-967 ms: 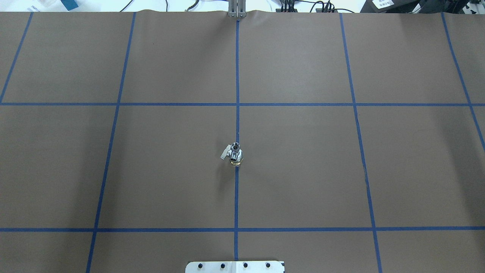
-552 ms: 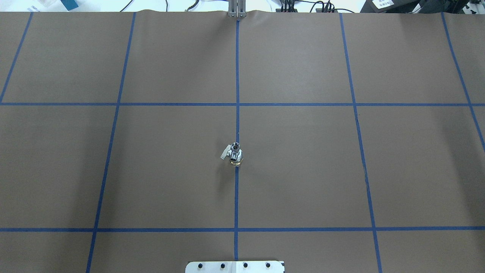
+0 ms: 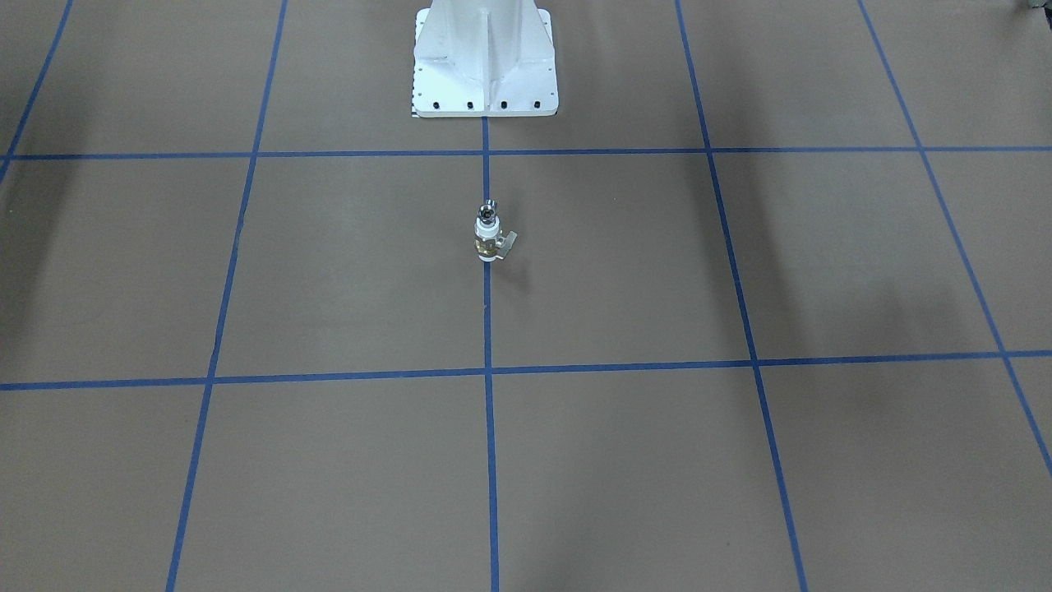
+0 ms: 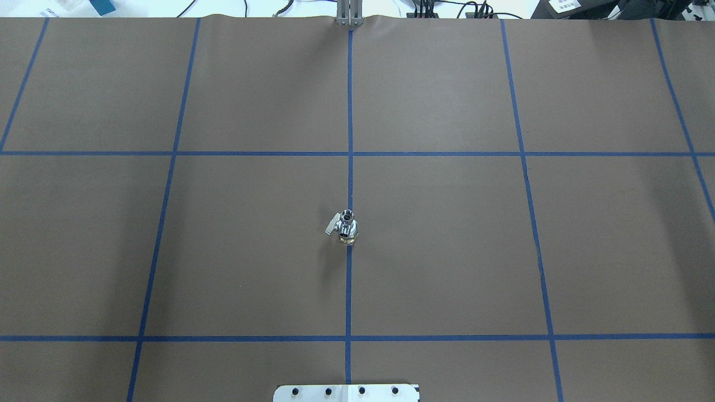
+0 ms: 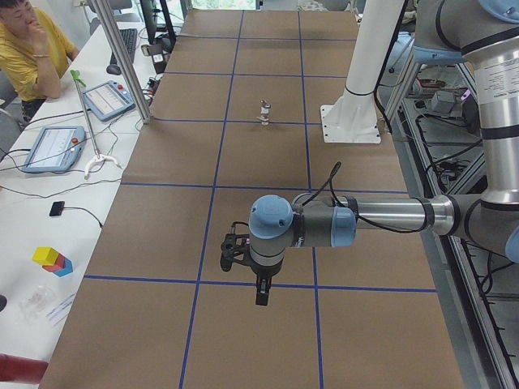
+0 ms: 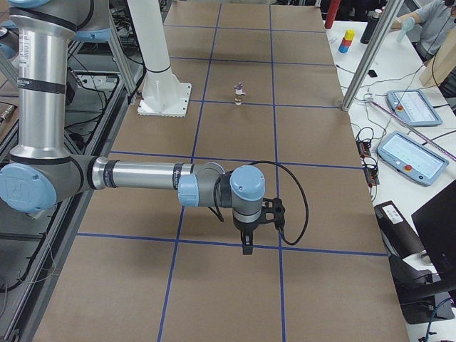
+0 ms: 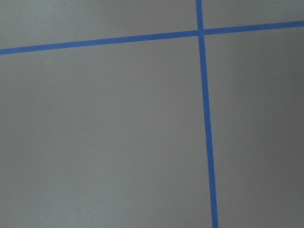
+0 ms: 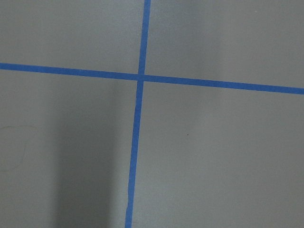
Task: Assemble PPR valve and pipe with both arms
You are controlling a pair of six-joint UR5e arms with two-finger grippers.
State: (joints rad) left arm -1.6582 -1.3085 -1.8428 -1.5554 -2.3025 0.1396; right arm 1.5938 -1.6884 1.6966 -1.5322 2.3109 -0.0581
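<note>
PPR valve (image 3: 486, 244) stands upright on the centre blue tape line (image 3: 488, 329) of the surface (image 3: 329, 271), near the white pedestal (image 3: 485, 66). Pipe (image 3: 488, 207) sits on its top. My left claw (image 5: 260, 293) and right claw (image 6: 246, 244) hover well apart from it. Fingers apart or together: cannot tell.

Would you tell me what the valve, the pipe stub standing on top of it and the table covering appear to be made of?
The PPR valve looks like matte white plastic, and the yellowish band round its middle is probably brass. The pipe looks like shiny silver metal, perhaps chromed, judging by its bright glints. The table covering looks like dull brown paper or a similar sheet with no glare, but it is too distant to be sure.
</note>
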